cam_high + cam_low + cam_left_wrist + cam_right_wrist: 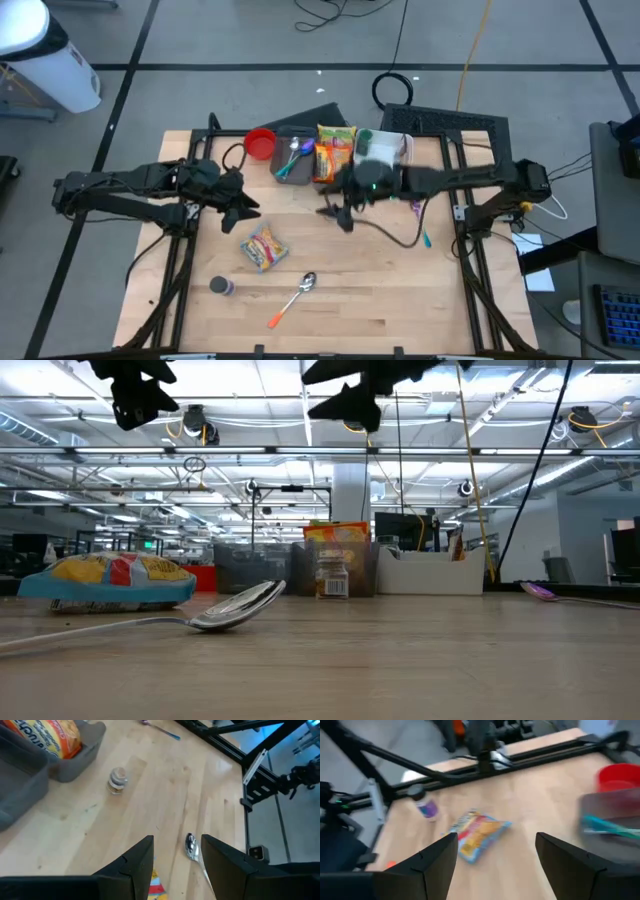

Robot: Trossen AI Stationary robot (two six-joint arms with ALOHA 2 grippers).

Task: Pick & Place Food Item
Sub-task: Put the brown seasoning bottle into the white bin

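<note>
A yellow and red snack bag (pixel 264 247) lies flat on the wooden table, left of its middle; it also shows in the low view (pixel 110 580) and the right wrist view (pixel 480 834). My left gripper (pixel 245 212) hangs open above the table just left of the bag, and the left wrist view shows nothing between the fingers (pixel 177 840). My right gripper (pixel 335 212) hovers open over the table's middle, to the right of the bag and beyond it. Its fingers (pixel 496 836) point toward the bag from a distance. Both grippers stay high in the low view.
A metal spoon with an orange handle (pixel 295 297) and a purple-labelled jar (pixel 220 287) lie near the front. At the back stand a grey tray with utensils (pixel 296 160), an orange food bag (pixel 335 152), a red bowl (pixel 260 143) and a white container (pixel 388 148). A small jar (pixel 117 780) stands by the tray.
</note>
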